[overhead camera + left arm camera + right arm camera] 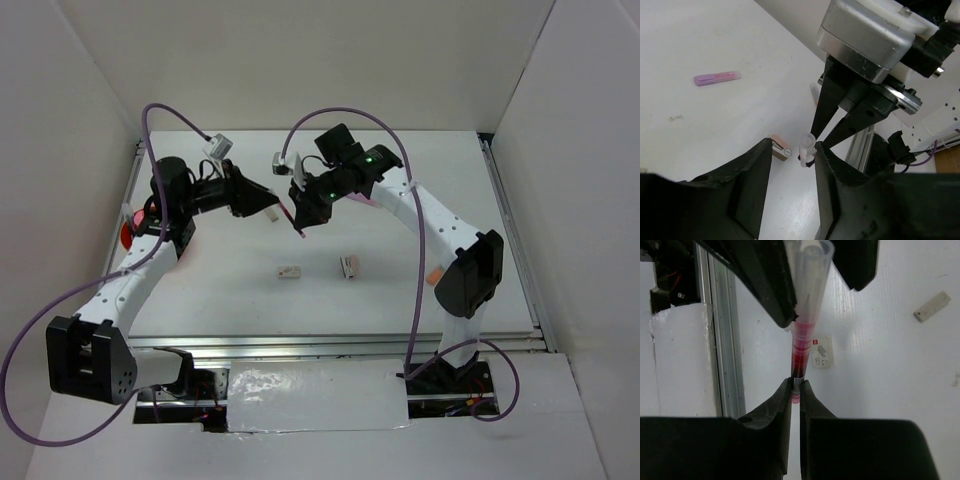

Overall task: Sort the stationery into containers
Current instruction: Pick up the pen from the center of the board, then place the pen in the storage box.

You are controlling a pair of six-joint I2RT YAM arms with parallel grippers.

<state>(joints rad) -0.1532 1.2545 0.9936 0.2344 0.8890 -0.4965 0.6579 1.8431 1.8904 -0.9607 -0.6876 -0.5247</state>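
A red pen [801, 340] with a clear cap end [806, 146] hangs over the middle of the table. My right gripper [795, 382] is shut on its lower end [300, 230]. The pen's clear end lies between the fingers of my left gripper [792, 145], which stands open, one finger against the pen and the other apart from it. In the top view the left gripper [272, 205] meets the right gripper [302, 222] tip to tip. A lilac pen [717, 78] lies flat on the table. The orange-red tub [128, 232] sits at the far left, mostly hidden behind the left arm.
Two small eraser blocks [289, 271] [348, 266] lie on the white table below the grippers; the right wrist view shows one [821, 352] under the pen and another [932, 306] further off. An orange bit [434, 275] lies by the right arm. A metal rail [340, 345] runs along the near edge.
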